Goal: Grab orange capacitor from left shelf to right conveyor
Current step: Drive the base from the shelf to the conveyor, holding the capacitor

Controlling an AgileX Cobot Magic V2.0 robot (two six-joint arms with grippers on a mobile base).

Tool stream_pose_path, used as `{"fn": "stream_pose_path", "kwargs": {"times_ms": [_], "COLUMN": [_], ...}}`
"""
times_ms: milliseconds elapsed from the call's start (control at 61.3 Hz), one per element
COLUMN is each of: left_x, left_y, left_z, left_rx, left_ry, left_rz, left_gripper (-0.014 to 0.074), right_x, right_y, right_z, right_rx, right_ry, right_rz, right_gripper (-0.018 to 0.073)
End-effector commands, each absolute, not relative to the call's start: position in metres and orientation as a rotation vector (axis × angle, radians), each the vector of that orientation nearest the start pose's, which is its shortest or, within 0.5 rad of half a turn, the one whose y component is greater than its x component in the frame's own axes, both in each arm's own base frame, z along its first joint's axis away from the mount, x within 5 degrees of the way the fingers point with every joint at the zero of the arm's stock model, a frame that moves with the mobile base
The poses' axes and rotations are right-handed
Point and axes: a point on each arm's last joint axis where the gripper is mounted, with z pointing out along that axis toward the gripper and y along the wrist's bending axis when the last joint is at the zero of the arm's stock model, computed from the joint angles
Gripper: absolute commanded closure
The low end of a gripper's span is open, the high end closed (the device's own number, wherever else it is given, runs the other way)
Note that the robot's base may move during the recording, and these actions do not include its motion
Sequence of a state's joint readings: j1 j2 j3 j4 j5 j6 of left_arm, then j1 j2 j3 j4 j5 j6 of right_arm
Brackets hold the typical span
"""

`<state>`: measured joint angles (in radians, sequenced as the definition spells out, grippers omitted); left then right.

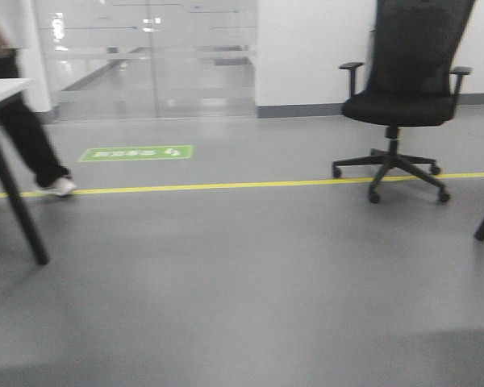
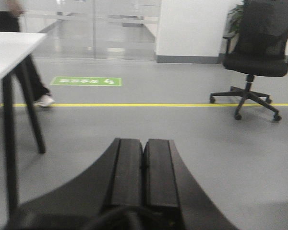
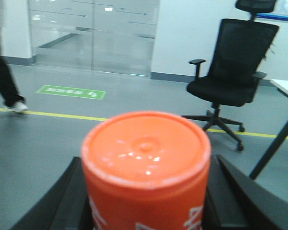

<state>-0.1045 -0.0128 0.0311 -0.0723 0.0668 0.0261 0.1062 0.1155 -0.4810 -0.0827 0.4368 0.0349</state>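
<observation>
In the right wrist view an orange capacitor (image 3: 146,167), a fat orange cylinder with white lettering and a round flat end, sits between the two black fingers (image 3: 69,201) of my right gripper (image 3: 146,211), which is shut on it. In the left wrist view my left gripper (image 2: 144,167) is shut, its two black fingers pressed together with nothing between them. Both point out over grey floor. Neither the shelf nor the conveyor is in view. The front view shows no gripper.
A black office chair (image 1: 407,89) stands at the right on the grey floor, astride a yellow floor line (image 1: 226,185). A white table (image 2: 9,52) with black legs is at the left. A person's legs (image 1: 28,141) are at the far left. Glass doors (image 1: 145,56) are behind.
</observation>
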Motion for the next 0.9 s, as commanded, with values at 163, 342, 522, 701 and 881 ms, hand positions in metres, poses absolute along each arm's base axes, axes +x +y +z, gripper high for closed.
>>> {"fn": "stream_pose_path", "kwargs": {"times_ms": [163, 342, 522, 701, 881], "left_x": [0.0550, 0.0550, 0.0551, 0.0551, 0.0551], "left_y": [-0.0059, -0.0051, -0.0045, -0.0045, -0.0045], "left_z": [0.2072, 0.2072, 0.2072, 0.2072, 0.2072], "left_rx": [0.043, 0.032, 0.024, 0.024, 0.024], "left_ry": [1.464, 1.464, 1.464, 1.464, 1.464], "left_rz": [-0.129, -0.116, -0.108, -0.108, -0.108], "left_gripper": [0.0723, 0.0723, 0.0723, 0.0723, 0.0723], "right_x": [0.0299, 0.0299, 0.0299, 0.0299, 0.0299], "right_y": [0.0002, 0.0002, 0.0002, 0.0002, 0.0002], "right_z": [0.3416, 0.3416, 0.3416, 0.3416, 0.3416], "right_rx": [-0.086, -0.086, -0.086, -0.086, -0.086], "right_ry": [1.449, 1.449, 1.449, 1.449, 1.449], "right_rz": [0.017, 0.017, 0.017, 0.017, 0.017], "right_gripper": [0.0437, 0.0437, 0.0437, 0.0437, 0.0437]}}
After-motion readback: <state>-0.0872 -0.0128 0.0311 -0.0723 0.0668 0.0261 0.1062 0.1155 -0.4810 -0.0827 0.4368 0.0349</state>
